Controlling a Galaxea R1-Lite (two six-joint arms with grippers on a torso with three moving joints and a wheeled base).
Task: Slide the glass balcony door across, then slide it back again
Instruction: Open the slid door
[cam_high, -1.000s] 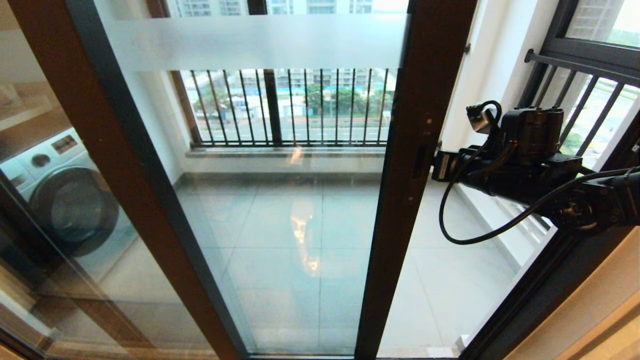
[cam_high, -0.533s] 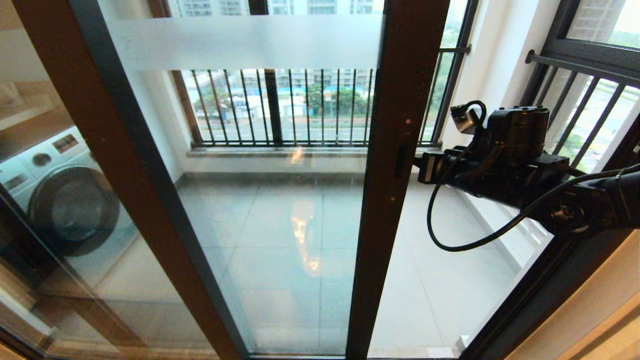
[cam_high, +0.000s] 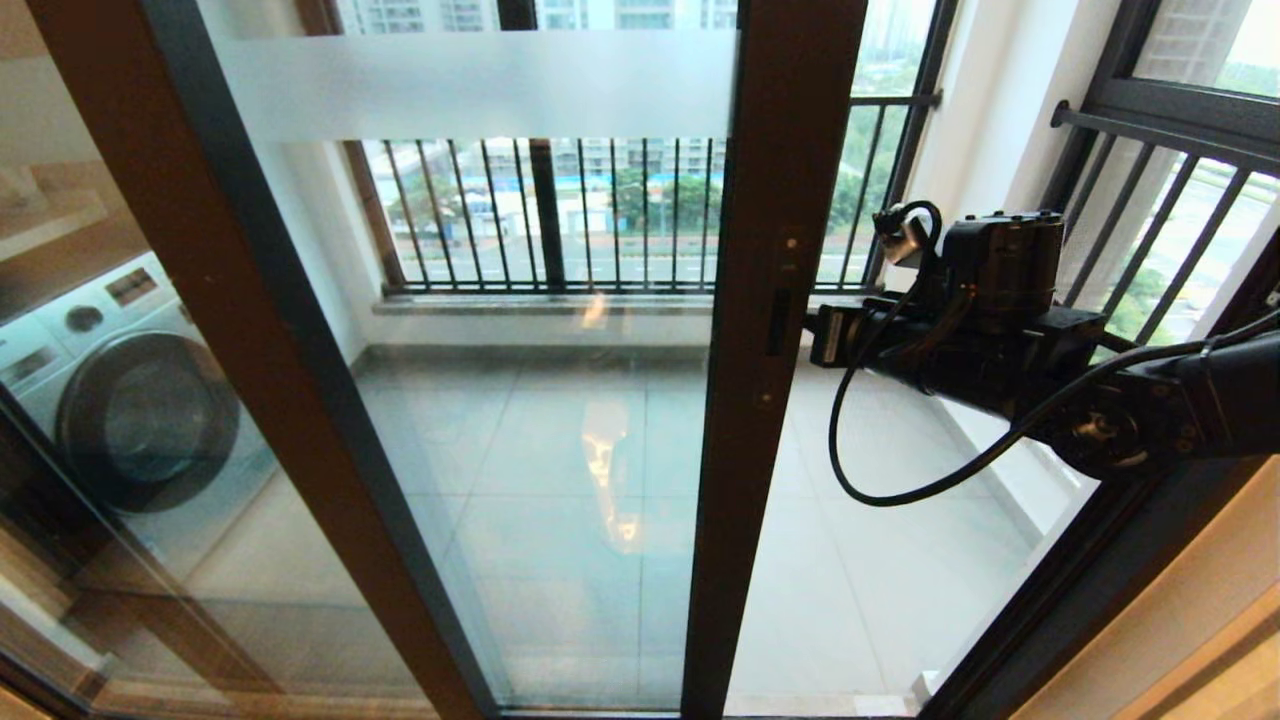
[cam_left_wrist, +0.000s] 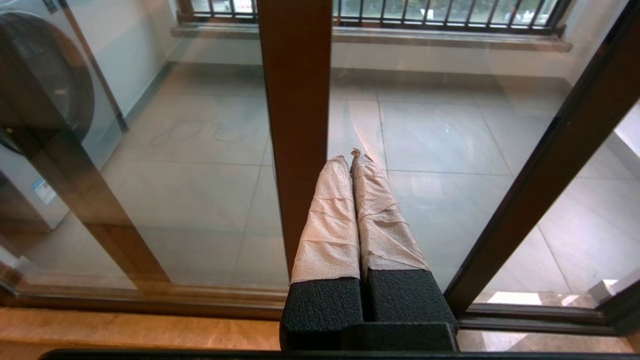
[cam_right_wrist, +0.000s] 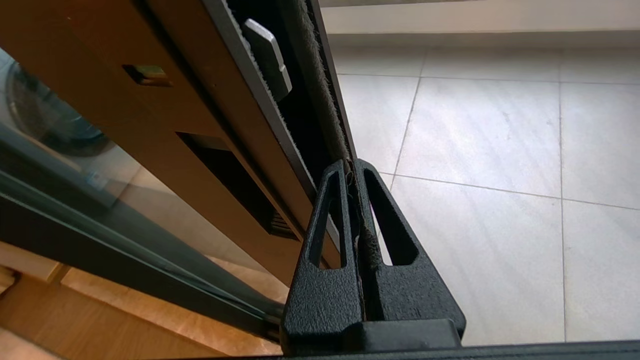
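The right gripper (cam_high: 822, 335) met the edge of the glass balcony door (cam_high: 760, 330) at the level of its dark lock plate (cam_high: 778, 322), its tips hidden behind the brown stile in the head view. The right wrist view showed its two black fingers (cam_right_wrist: 327, 220) pressed together, tips against the brush seal (cam_right_wrist: 320, 100) on the door's edge, gripping nothing. The door's top and bottom rails were cut off by the frame. No characters could be read on the frosted band (cam_high: 480, 85) across the upper glass, and a small blue-and-white sticker on the washing machine (cam_high: 130, 400) behind the overlapped panels was too small to read.

The left gripper (cam_left_wrist: 352, 156) appeared only in its own wrist view, paper-wrapped fingers (cam_left_wrist: 330, 220) closed against each other and empty, parked low before a brown stile (cam_left_wrist: 295, 100) near the floor track (cam_left_wrist: 150, 295).

Compared with a second earlier, the door's stile had shifted to the robot's left, widening the gap onto the tiled balcony floor (cam_high: 880, 580) and uncovering more of the black barred railing (cam_high: 890, 180) at the far corner. The right arm had followed the stile leftward.
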